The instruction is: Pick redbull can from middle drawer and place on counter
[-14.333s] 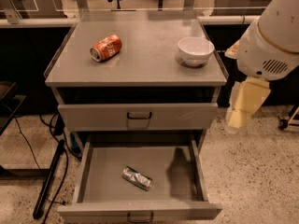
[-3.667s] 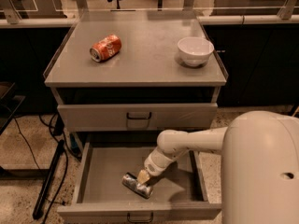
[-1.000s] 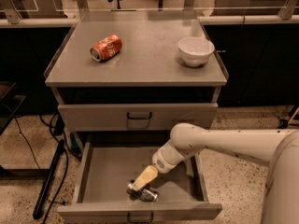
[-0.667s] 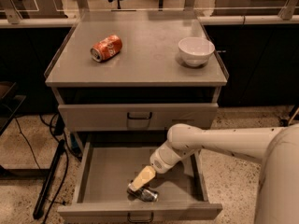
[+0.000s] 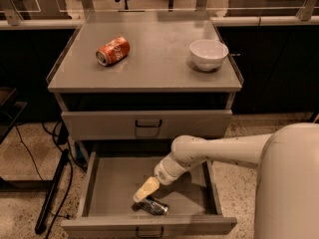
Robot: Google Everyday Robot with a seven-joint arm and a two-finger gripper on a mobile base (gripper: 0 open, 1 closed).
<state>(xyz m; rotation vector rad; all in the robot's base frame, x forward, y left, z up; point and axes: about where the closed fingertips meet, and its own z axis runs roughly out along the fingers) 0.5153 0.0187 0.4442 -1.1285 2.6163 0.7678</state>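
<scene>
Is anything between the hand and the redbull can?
Nothing. In the camera view the hand sits right at the can's left end in the middle drawer; no other thing lies there.

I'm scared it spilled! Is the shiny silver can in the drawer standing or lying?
Lying down: the slim silver-and-blue can rests sideways on the floor of the open grey drawer, the cream gripper beside it.

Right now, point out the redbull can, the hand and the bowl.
redbull can (image 5: pixel 155 207): camera view, silver side.
hand (image 5: pixel 141 194): camera view, its tip, over the can inside the middle drawer (image 5: pixel 107 183).
bowl (image 5: pixel 209 54): camera view, inner wall.
</scene>
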